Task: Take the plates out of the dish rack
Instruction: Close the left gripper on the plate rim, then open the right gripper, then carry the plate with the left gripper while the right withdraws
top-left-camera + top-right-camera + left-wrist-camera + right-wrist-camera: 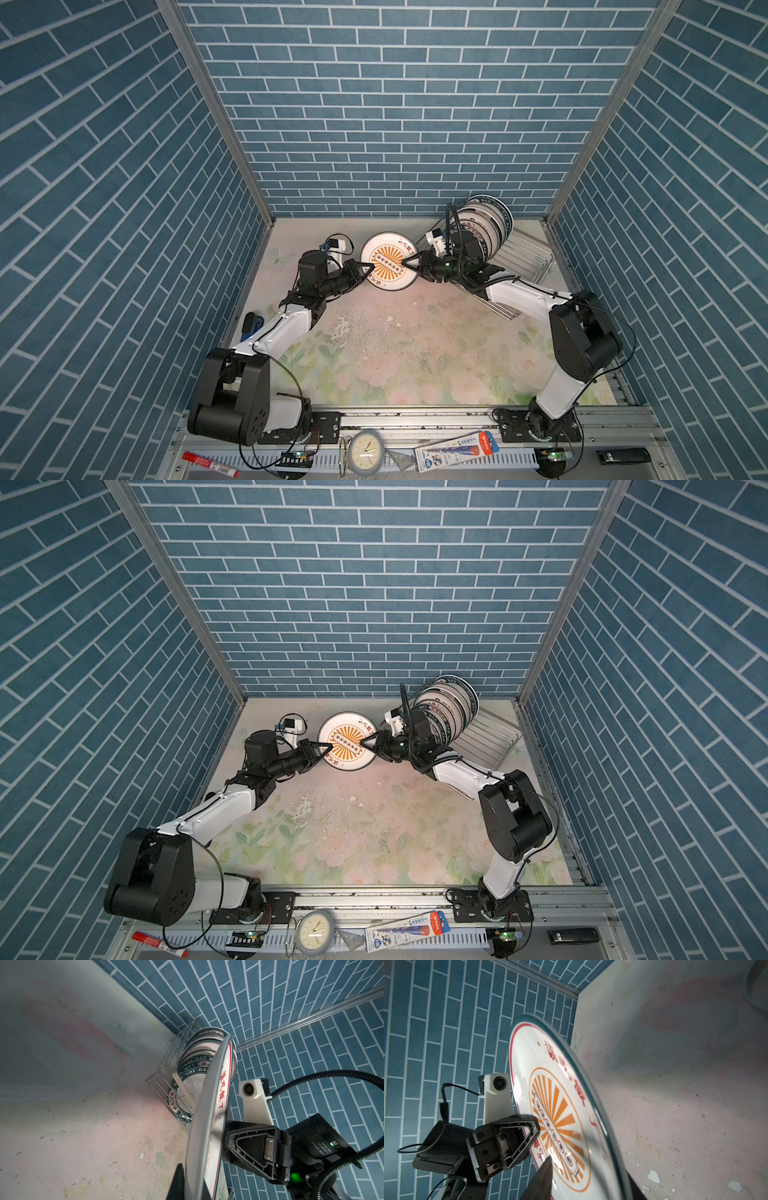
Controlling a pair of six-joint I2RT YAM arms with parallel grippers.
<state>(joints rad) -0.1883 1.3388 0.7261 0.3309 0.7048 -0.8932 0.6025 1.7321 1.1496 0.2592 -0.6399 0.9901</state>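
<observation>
A white plate (388, 262) (347, 742) with an orange sunburst and red characters hangs tilted, face up, above the table, between my two grippers. My left gripper (371, 266) (330, 746) (193, 1185) is shut on its left rim, one finger on each face. My right gripper (405, 262) (363, 742) (589, 1172) stands open astride the opposite rim, fingers apart from the plate (560, 1084). Behind the right arm, the silver wire dish rack (528, 257) (494, 737) (166, 1068) holds several upright plates (486, 224) (449, 708) (199, 1064) with dark green lettered rims.
Blue brick walls close in the floral table on three sides. On the front rail lie a small grey clock (365, 451), a red marker (210, 463), a pencil packet (457, 451) and a black block (623, 456). A blue-black clip (251, 322) sits at the table's left edge.
</observation>
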